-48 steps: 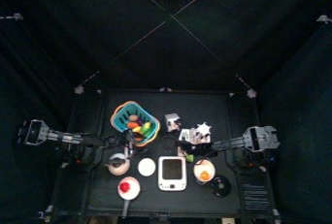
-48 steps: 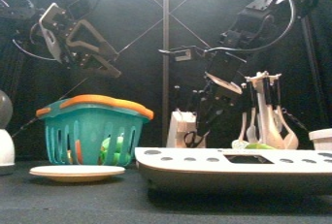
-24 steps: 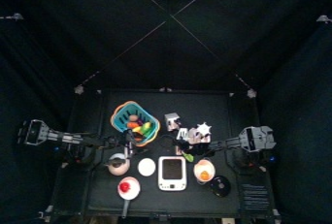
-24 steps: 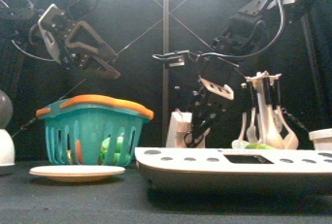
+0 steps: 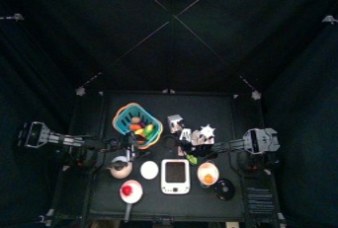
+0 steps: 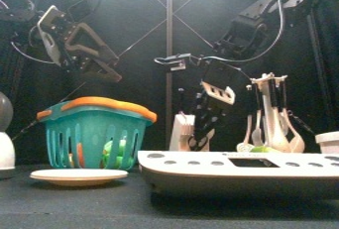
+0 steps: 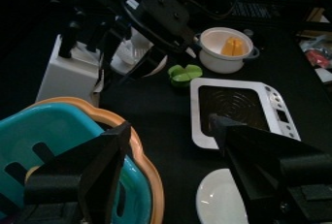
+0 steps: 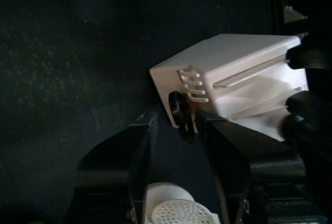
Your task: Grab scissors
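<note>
The scissors stand handles-up in a white holder, their two black loops showing at its near corner. My right gripper is open, with one jaw on each side of those loops and not closed on them. In the front view the right gripper hangs just above the white holder and covers the scissors. My left gripper is open and empty, held high over the teal basket on the left side of the table.
A teal basket with an orange rim stands at the left, with a white plate in front of it. A white electric hob fills the front right. A rack of kitchen tools stands just right of the holder.
My right gripper has moved slightly and now hangs over the white holder with its jaws around the scissor handles. The left arm has not moved.
</note>
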`<state>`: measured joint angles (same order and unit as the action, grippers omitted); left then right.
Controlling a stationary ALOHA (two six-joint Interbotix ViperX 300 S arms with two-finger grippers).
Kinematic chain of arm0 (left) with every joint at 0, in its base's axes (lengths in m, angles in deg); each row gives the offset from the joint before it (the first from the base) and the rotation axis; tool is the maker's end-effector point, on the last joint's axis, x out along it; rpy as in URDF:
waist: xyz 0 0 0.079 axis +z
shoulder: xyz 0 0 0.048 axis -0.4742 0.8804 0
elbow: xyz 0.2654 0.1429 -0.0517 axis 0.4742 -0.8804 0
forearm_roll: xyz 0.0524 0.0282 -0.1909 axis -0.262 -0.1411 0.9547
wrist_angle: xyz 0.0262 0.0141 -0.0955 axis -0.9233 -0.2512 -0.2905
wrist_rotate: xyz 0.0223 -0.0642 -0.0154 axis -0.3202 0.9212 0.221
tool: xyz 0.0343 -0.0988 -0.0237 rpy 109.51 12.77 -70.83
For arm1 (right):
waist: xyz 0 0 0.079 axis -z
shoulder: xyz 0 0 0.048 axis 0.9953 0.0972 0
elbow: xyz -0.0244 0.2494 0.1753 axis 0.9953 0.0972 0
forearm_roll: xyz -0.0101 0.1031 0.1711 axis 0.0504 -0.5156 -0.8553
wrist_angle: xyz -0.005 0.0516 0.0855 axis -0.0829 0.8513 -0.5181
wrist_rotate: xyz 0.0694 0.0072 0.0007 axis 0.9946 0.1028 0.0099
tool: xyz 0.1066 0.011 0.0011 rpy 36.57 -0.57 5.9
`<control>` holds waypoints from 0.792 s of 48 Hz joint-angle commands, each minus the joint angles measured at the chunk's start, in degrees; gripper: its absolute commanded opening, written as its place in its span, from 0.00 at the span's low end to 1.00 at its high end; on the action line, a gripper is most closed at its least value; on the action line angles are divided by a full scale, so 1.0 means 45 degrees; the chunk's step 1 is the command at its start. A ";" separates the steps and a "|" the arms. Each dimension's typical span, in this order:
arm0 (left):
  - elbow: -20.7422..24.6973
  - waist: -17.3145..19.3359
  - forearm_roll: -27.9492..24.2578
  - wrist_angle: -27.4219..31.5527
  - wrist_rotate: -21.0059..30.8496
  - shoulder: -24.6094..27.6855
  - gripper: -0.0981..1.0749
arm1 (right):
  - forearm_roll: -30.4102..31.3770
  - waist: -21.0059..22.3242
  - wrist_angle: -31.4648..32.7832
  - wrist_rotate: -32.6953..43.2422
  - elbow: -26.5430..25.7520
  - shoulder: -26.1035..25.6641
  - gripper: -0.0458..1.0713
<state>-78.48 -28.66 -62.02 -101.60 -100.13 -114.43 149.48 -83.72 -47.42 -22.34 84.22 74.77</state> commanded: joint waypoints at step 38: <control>0.0156 -0.0078 0.0273 -0.0059 0.0039 -0.0020 0.92 | -0.0137 0.0078 0.0020 -0.0117 -0.0820 0.0156 0.42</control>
<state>-78.48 -28.83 -61.32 -101.60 -100.04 -114.34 148.96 -83.19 -47.25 -22.95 81.76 76.53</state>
